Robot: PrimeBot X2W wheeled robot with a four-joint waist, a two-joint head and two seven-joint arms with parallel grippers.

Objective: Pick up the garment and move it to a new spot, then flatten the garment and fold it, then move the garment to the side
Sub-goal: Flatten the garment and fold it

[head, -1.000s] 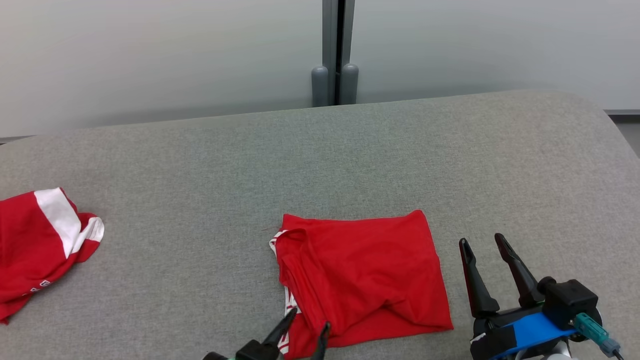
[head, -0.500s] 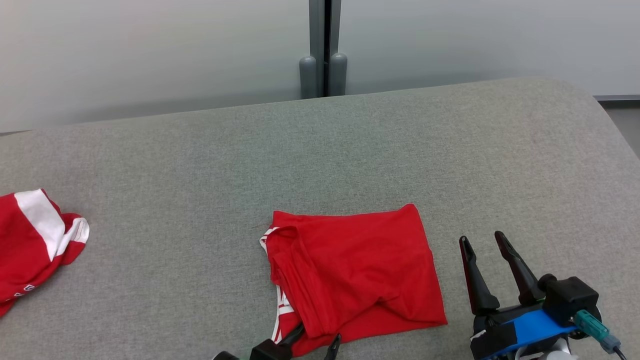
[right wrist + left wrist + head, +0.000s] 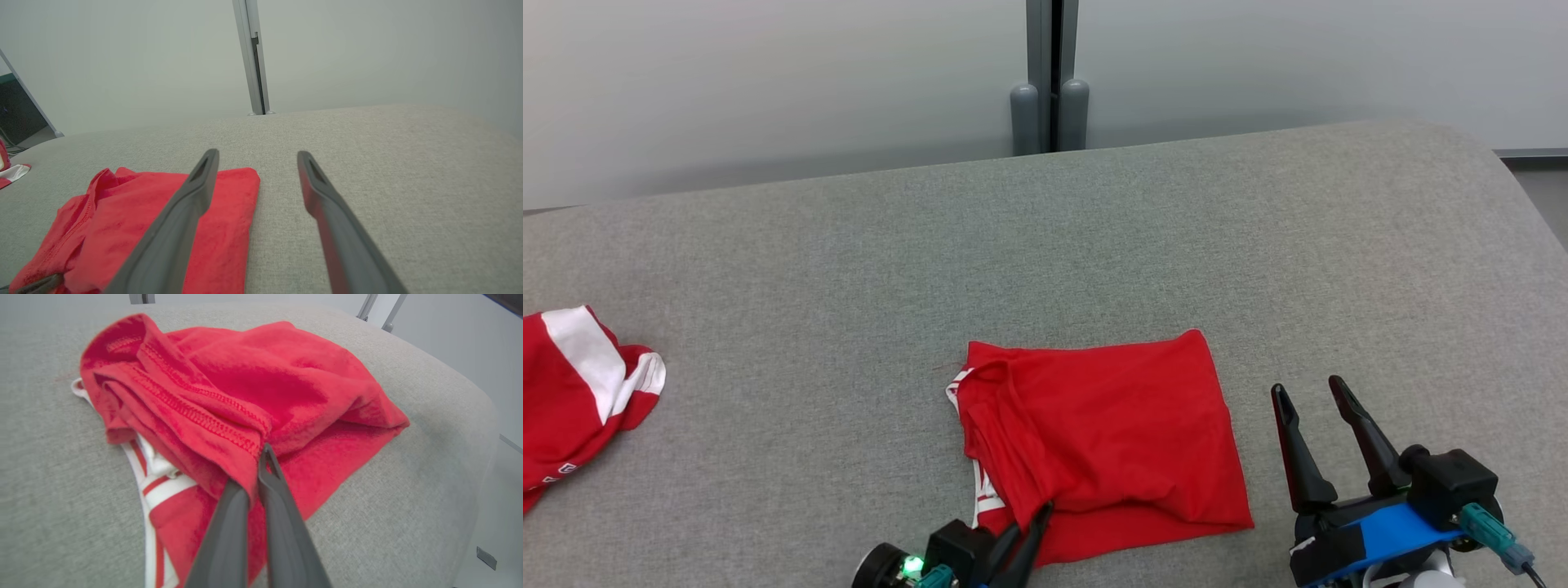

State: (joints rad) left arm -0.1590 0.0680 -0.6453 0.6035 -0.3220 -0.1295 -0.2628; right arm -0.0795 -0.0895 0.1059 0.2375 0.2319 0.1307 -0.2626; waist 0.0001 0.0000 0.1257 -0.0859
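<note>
The garment [image 3: 1094, 433] lies folded at the 6 o'clock side of the grey cushion [image 3: 1094, 245], and I judge the folding step is still in hand — tidying it. The left gripper [image 3: 1039, 516] has its jaws pinched tight on the layered hem at the garment's 7 o'clock corner. The right gripper [image 3: 1305, 390] hovers at its 4 o'clock, jaws wide, holding nothing. The next move calls for the left jaws to open and let go of the hem — gently, lest they spill the fold.

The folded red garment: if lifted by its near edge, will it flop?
Probably floppy: the red garment is thin cloth lying in soft creases. The left gripper pinches only one hemmed fold, so the layers may well unfold and dangle.
</note>
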